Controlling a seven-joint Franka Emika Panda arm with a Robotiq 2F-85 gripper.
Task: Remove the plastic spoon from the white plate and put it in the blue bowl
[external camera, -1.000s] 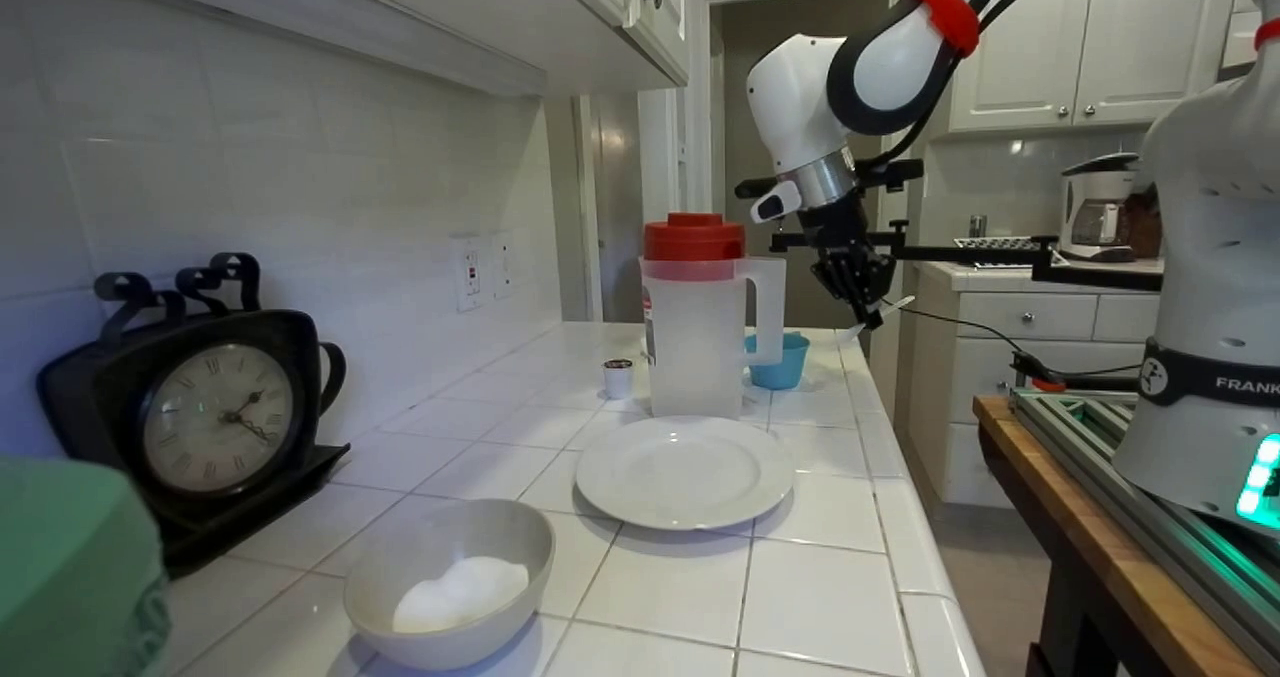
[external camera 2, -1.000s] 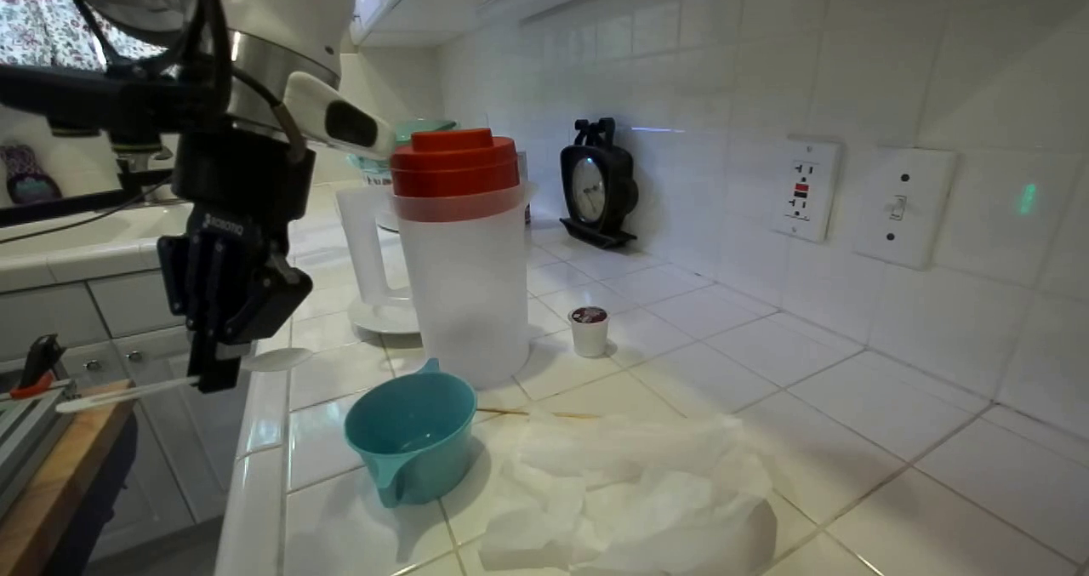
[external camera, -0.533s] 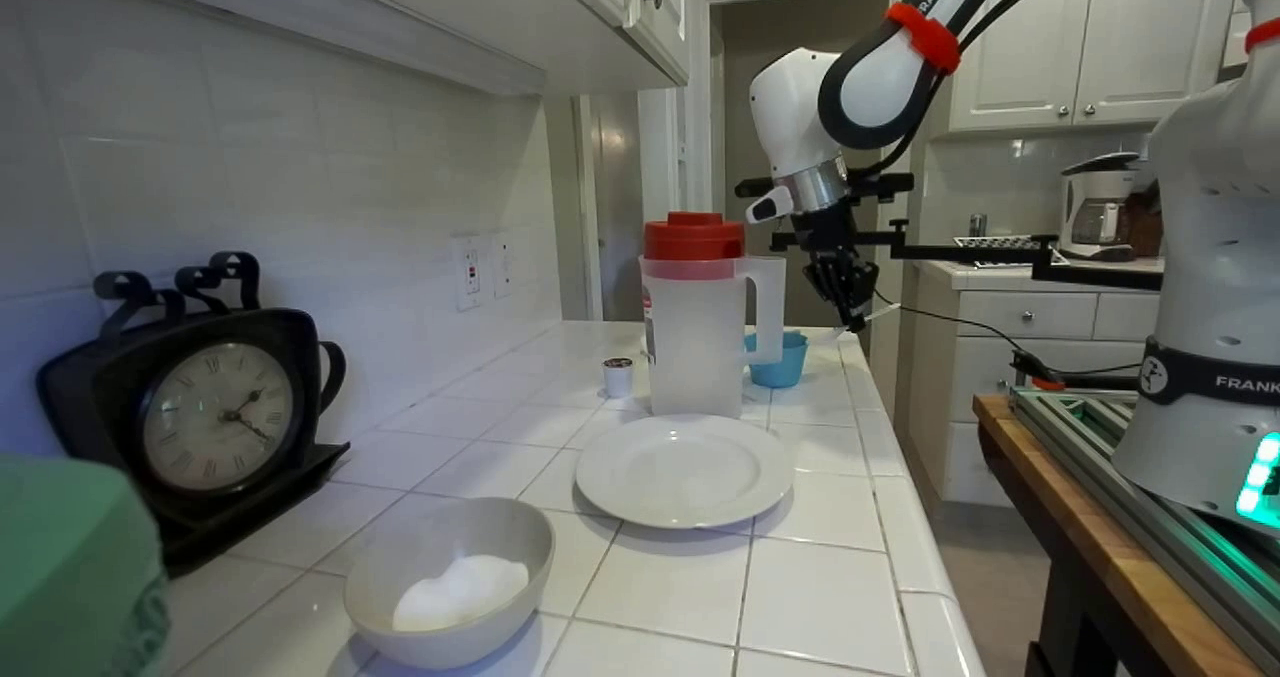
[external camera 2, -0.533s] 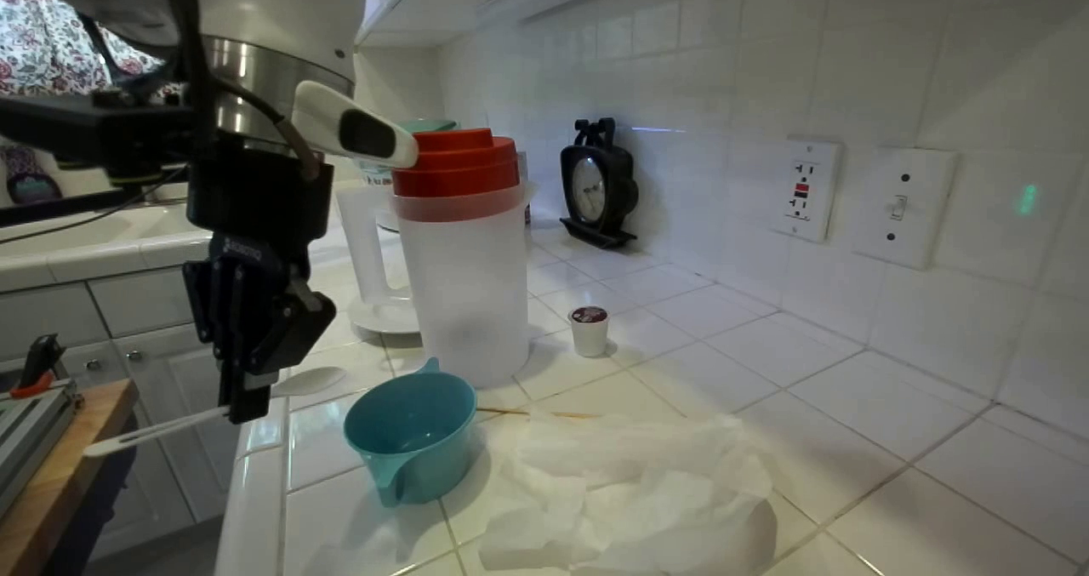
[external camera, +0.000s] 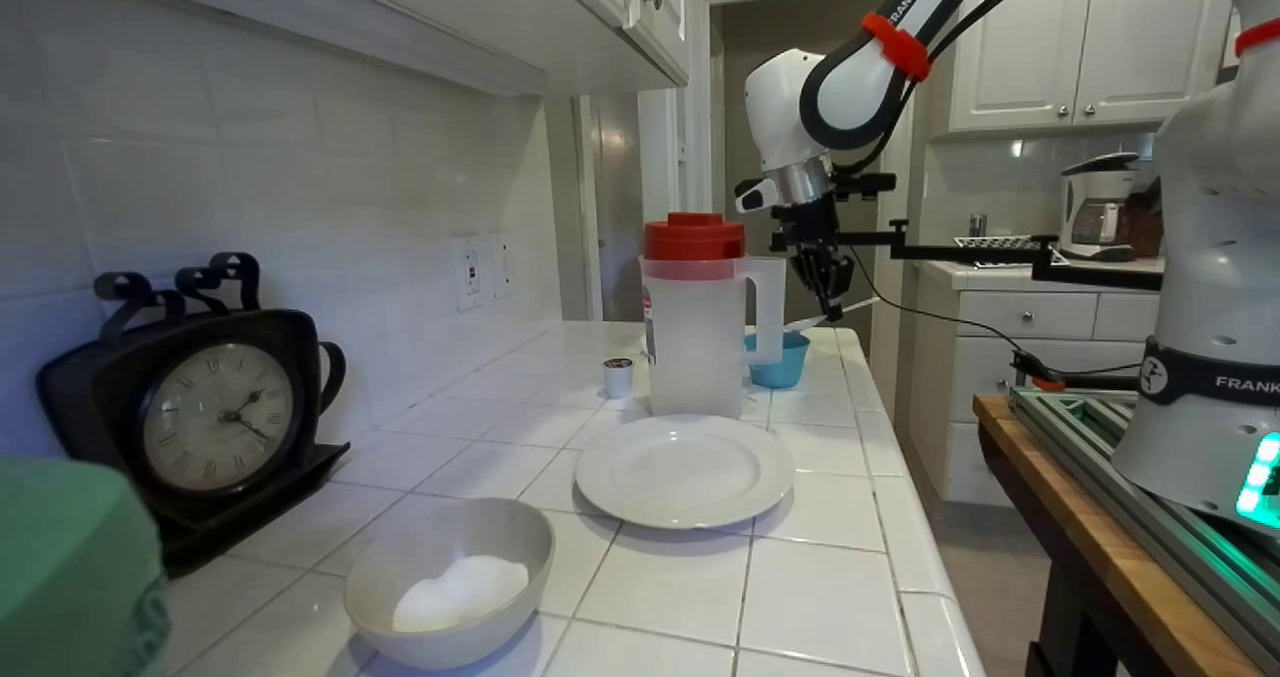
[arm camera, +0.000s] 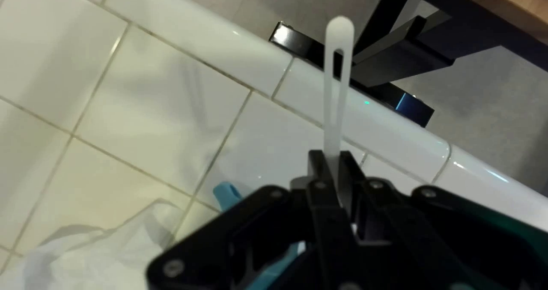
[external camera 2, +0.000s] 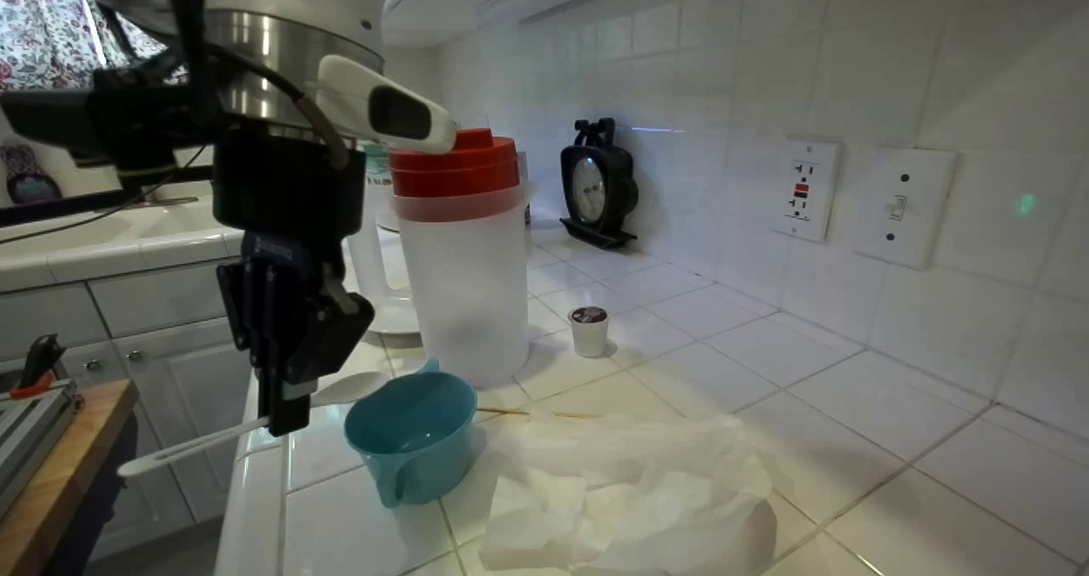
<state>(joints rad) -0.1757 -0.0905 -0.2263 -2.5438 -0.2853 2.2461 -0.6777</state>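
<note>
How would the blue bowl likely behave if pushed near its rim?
The blue bowl would probably slide rather than roll, as it stands upright on glossy tiles. It looks light for its size, judging by its thin-looking wall in an exterior view. A push high up might tip it, since it narrows toward its base.

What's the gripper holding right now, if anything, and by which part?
The gripper pinches the plastic spoon by its handle, between the slotted end and the scoop.
</note>
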